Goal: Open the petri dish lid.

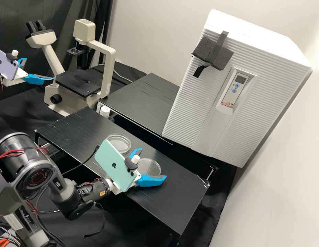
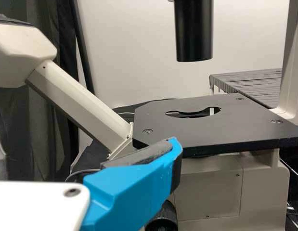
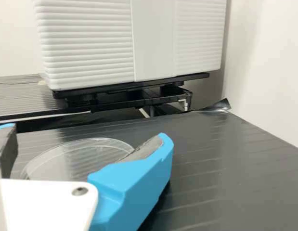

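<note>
Although its clear walls make a lid hard to distinguish, the near petri dish (image 1: 151,167) lies flat on the black stand (image 1: 181,195), between the fingers of the right gripper (image 1: 154,163). Those fingers are spread, with no visible pinch on the rim; whether either touches it cannot be told. A second dish (image 1: 121,143) rests just beside it on the same stand. Which of the two pieces carries or is the lid cannot be confirmed.

The step in hand is judged to be work at the near piece's rim. If a lid is to come off, the pads should meet the upper rim only, on opposite sides, closing evenly and lightly; a low grip would take lid and base together. The lift should be straight and level, since tilting may drag the base. If this piece is the lid set down, the fingers should clear both sides before withdrawing.

Farther out, the left gripper (image 1: 40,69) stands spread and unloaded near the microscope (image 1: 78,82); it has no evident part in this step. The white ribbed cabinet (image 1: 265,85) stands beyond the dishes.
</note>
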